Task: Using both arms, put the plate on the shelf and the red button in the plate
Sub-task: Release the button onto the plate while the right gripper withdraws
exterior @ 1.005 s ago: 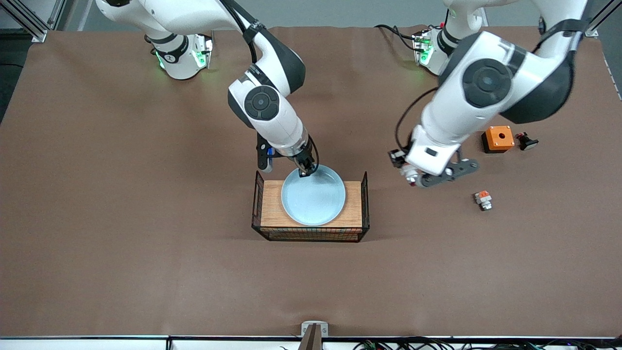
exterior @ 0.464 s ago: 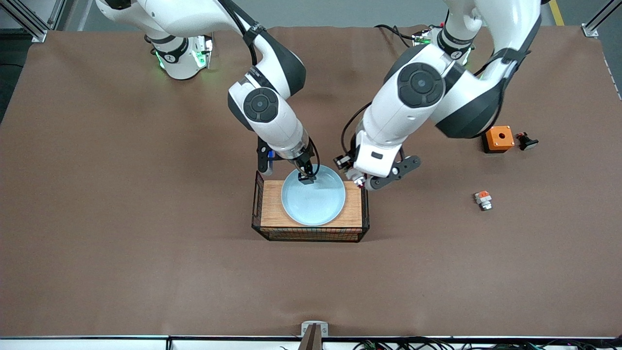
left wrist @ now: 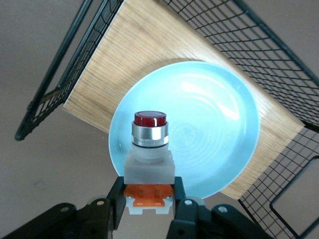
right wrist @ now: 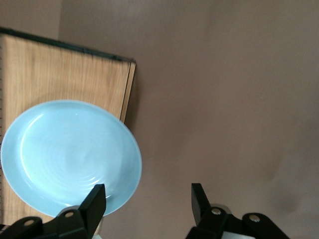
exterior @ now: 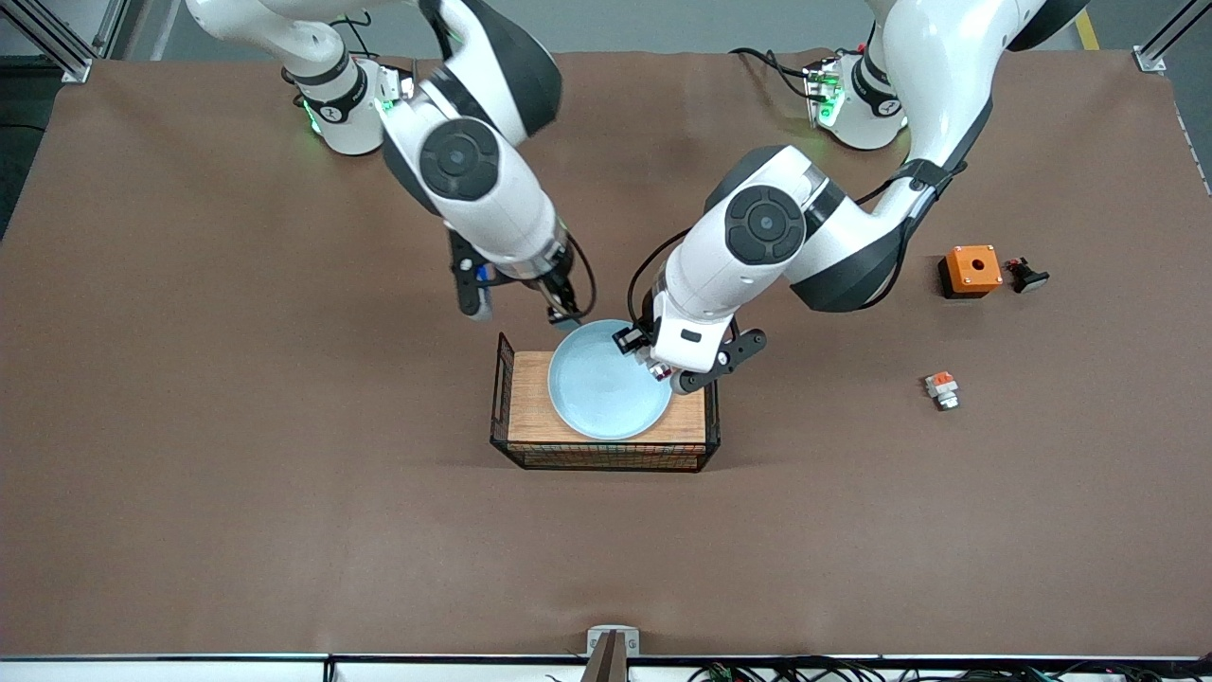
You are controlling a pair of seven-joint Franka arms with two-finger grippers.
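Resting on the wooden board (exterior: 530, 403) of the wire basket (exterior: 712, 398), pale blue plate (exterior: 606, 388) directly beneath both grippers; left gripper (left wrist: 149, 199) clenched on red button (left wrist: 149, 144), poised over plate's edge; right gripper (right wrist: 147, 201) released, fingers spread, above plate's rim and bare table (right wrist: 224, 99).

We see the plate (exterior: 606, 384), round, shallow and pale blue with a raised rim, lying flat on the wooden board of a black wire rack (exterior: 509, 403); its rim at twelve o'clock overhangs the board's edge. We see the red button (left wrist: 149, 149), a small part with white body, orange block, metal collar and dark red cap, clamped at its base in the left gripper (left wrist: 149, 199), poised above the plate near its three o'clock rim.
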